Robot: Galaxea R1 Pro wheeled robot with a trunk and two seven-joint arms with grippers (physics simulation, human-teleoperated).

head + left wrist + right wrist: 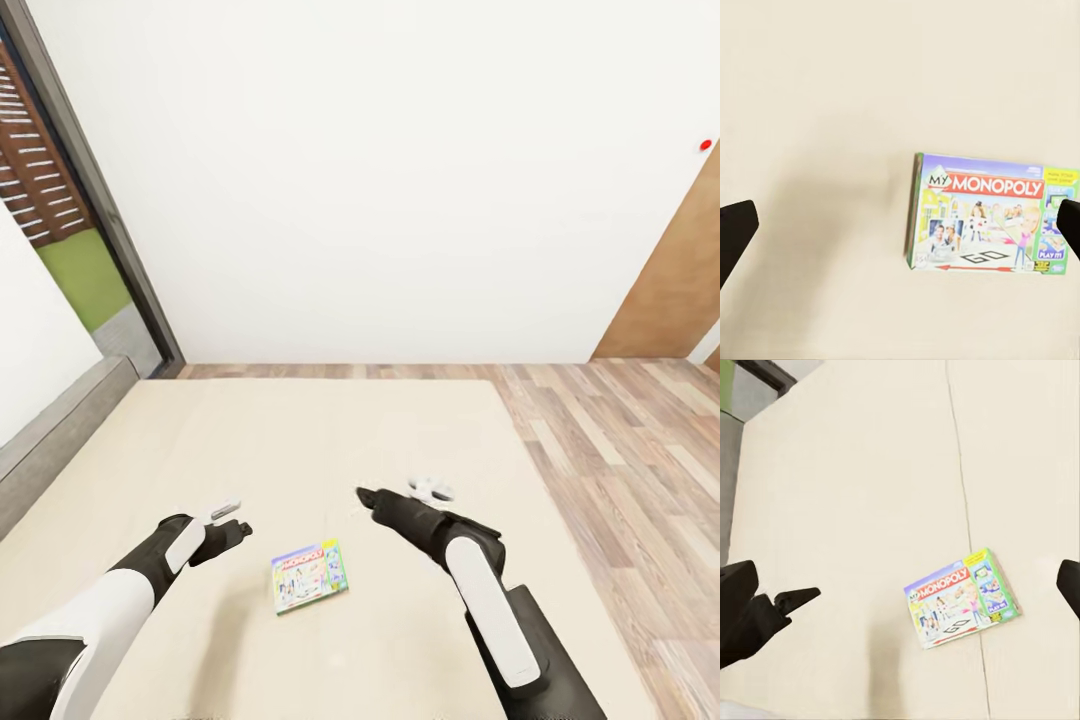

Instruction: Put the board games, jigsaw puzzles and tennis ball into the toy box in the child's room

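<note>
One board game (310, 577), a flat box with a green edge and a white, colourful "My Monopoly" cover, lay on the bed (300, 440) in the head view, toward the near edge of the beige mattress and well clear of the grey frame at the left. Both arms reached out over the mattress, the left gripper (236, 529) just beside the box on one side and the right gripper (368, 497) near it on the other; neither touched it. How far apart either pair of fingers stood could not be told from this angle.

Seen from the left wrist, the box (988, 214) lay flat, cover up, on the bare mattress (817, 112). Two dark fingertips (735, 232) stood at opposite edges of the picture, spread wide and holding nothing.

Seen from the right wrist, the same box (961, 597) sat slightly askew on the mattress, with the left gripper (799, 598) just beside it. The right fingers (1069, 585) were likewise spread wide and empty.

Judged from its look, the box was light, stiff cardboard with a smooth printed skin that might slide on the soft mattress. Lying flat, it offered only thin edges, so a hold across the short width, fingers on the two long sides, seemed surest.
</note>
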